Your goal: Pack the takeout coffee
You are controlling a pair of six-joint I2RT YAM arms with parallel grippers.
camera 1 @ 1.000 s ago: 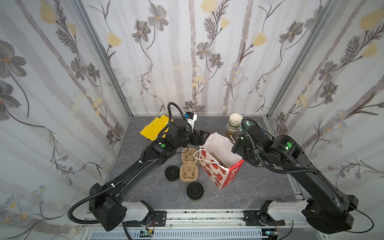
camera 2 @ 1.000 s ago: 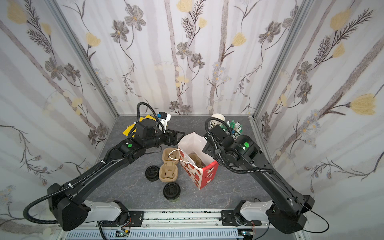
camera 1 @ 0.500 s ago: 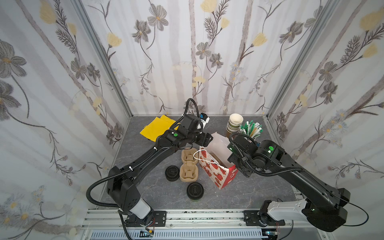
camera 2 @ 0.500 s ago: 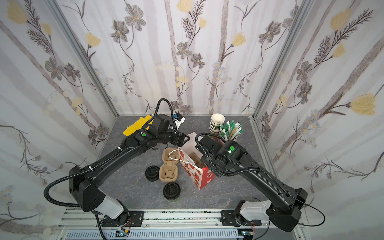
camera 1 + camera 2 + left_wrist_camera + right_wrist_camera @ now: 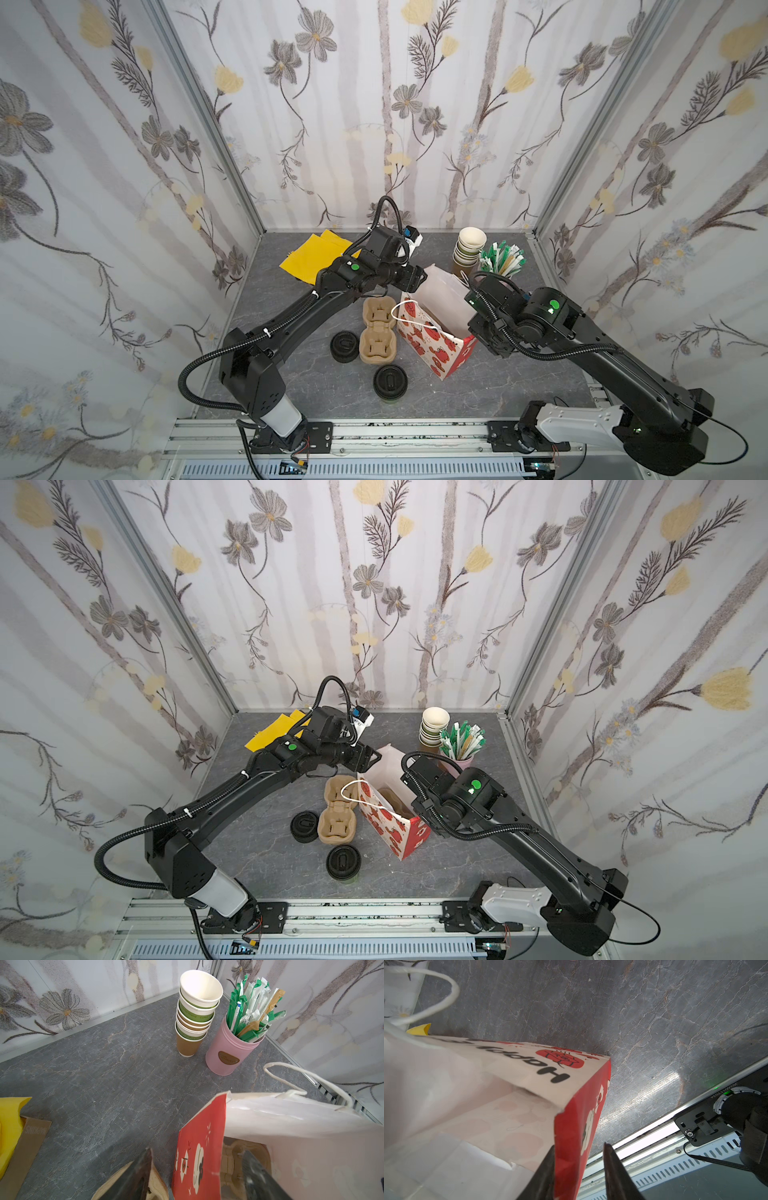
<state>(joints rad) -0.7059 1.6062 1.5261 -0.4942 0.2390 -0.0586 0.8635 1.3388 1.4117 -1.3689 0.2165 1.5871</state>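
Takeout coffee point(image 5: 390, 382) stands near the "Happ…" bag point(image 5: 529, 1076), whose walls the spread left and right jaws straddle.

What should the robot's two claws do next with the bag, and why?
Probably close both on the rim of the paper bag. The left gripper and right gripper each straddle one of its red end walls, jaws apart, while the takeout coffee stands outside on the table.
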